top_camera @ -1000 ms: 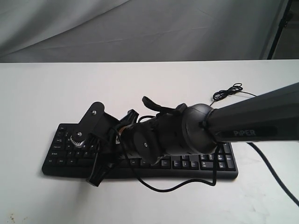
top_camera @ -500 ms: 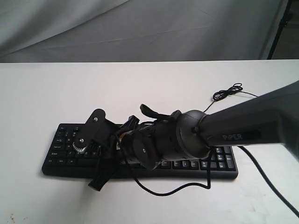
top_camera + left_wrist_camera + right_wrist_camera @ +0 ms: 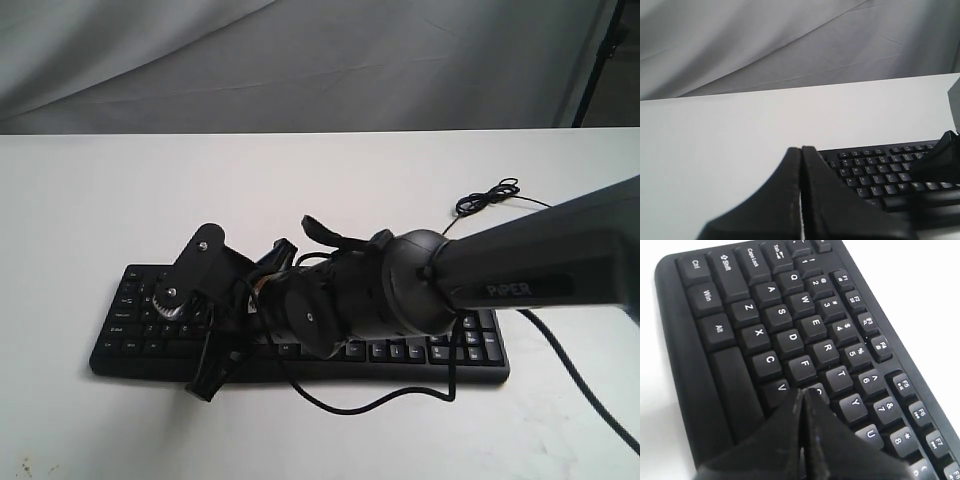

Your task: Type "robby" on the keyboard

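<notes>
While the right gripper [image 3: 802,392] hangs over the letter block with its two fingers pressed flat together, holding nothing, its tip sits at the G position, with F, V and T as visible neighbours. Contact with a key: cannot tell from this angle.

Step in hand, as judged: positioning the tip for a single letter of "robby". The B key would lie just beside V, under the fingers, so B is the likeliest target; which letter of the word is due cannot be read from the pictures.

Next move calls for: a small shift toward the bottom letter row, then a short straight press and lift. Tip is wide against the key caps, so a neighbour (V, G) could get pressed too.

Left gripper [image 3: 801,150]: fingers likewise pinched together, empty, held above bare table [image 3: 100,190] off the keyboard's end. Not involved.

Keyboard [image 3: 470,352]: flat, black, full-size, white legends, low caps in staggered rows, F-key row along the far edge. It lies on the white table with its long side across the exterior view, the right arm [image 3: 545,262] covering its middle. A thin black cable [image 3: 490,195] coils on the table behind it.
</notes>
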Controlling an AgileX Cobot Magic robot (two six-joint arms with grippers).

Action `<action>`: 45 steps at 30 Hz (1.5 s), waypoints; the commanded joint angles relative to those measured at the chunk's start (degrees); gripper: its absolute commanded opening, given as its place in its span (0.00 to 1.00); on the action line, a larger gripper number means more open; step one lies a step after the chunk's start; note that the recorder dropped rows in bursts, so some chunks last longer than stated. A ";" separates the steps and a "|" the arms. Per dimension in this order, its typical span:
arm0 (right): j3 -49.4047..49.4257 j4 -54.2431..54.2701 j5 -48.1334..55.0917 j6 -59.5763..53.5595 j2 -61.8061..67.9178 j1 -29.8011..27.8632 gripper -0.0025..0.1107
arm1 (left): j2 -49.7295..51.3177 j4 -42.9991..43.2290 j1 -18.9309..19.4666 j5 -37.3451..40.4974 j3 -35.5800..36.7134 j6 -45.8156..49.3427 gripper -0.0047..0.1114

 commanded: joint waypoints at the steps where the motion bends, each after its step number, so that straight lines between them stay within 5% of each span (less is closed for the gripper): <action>1: -0.26 -0.24 -0.61 -0.11 0.24 0.12 0.02 | -0.20 0.27 -0.36 -0.42 0.25 -0.16 0.04; 45: -8.46 -2.79 7.40 -0.11 2.35 -4.76 0.02 | -0.20 0.27 -0.36 -0.42 0.25 -0.16 0.04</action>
